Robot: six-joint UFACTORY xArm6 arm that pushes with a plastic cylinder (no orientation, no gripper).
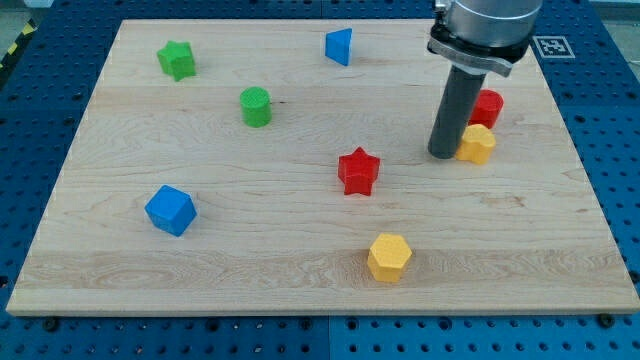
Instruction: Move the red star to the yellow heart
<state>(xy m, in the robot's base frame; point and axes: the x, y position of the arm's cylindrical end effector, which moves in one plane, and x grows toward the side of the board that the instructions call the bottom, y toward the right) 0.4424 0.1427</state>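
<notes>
The red star (pixel 359 171) lies near the middle of the wooden board, a little right of centre. The yellow heart (pixel 478 144) lies to its right, toward the view's upper right, touching a red block (pixel 488 106) just above it. My tip (pixel 442 155) rests on the board right beside the yellow heart's left side, to the right of and slightly above the red star, with a gap between tip and star. The rod partly hides the heart's and the red block's left edges.
A yellow hexagon (pixel 389 257) lies below the star. A blue cube (pixel 170 210) is at the left, a green cylinder (pixel 256 106) and a green star (pixel 177 60) at upper left, a blue triangular block (pixel 340 46) at top centre.
</notes>
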